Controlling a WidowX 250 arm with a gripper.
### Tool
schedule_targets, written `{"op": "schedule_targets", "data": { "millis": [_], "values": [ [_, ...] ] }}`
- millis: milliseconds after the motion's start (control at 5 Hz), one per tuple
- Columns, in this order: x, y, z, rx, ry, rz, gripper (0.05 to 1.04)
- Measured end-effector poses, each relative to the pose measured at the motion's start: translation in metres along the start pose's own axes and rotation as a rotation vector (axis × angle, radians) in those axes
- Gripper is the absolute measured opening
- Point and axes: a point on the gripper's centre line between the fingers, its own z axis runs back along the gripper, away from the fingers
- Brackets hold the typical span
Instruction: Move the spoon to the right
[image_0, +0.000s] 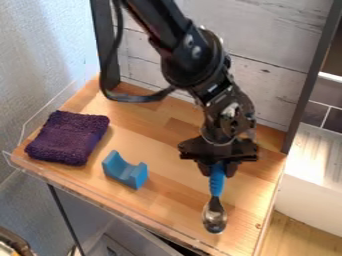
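Note:
My gripper (218, 170) is at the right part of the wooden table, pointing down, with its fingers on both sides of the spoon's blue handle, shut on it. The spoon (215, 215) extends from the gripper toward the table's front edge, its metal bowl lowest in the view. The top end of the handle is hidden between the fingers. Whether the bowl touches the wood, I cannot tell.
A blue curved block (125, 170) stands left of the spoon, near the front edge. Farther left lies a folded purple cloth (69, 137). A clear low rim (100, 198) runs along the table's front and left. White planks (267, 65) rise behind.

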Motion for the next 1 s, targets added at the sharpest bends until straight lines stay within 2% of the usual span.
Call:
{"op": "schedule_targets", "data": {
  "millis": [400, 600, 800, 1000],
  "values": [
    [-0.010, -0.007, -0.026, 0.034, 0.028, -0.022, 0.417],
    [-0.008, -0.009, -0.027, 0.034, 0.032, -0.008, 0.465],
    [-0.006, -0.007, -0.027, 0.072, 0.047, 0.027, 0.778],
    [-0.008, -0.004, -0.027, 0.084, 0.048, 0.036, 1.000]
  ]
}}
